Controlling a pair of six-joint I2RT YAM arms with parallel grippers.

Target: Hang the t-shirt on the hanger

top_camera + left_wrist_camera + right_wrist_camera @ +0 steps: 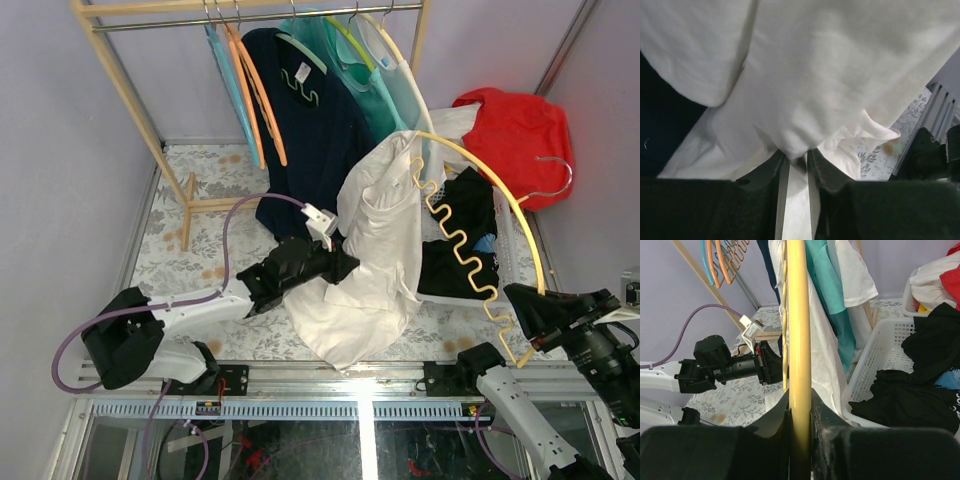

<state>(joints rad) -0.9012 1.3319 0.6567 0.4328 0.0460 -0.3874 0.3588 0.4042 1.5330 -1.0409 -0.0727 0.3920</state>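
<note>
My right hand [800, 415] gripped the thin pale yellow plastic hanger [799, 315]. My left hand [343, 266] pinched the wrinkled white cotton t-shirt [385, 250], which draped from the hanger's far end above the counter [200, 255].

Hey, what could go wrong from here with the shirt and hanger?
The shirt hangs bunched over one end of the hanger; a tug from the left tool, which pinches its cloth, might drag it off. The right tool grips only the opposite end, so that tug could twist the hanger in its grip.
</note>
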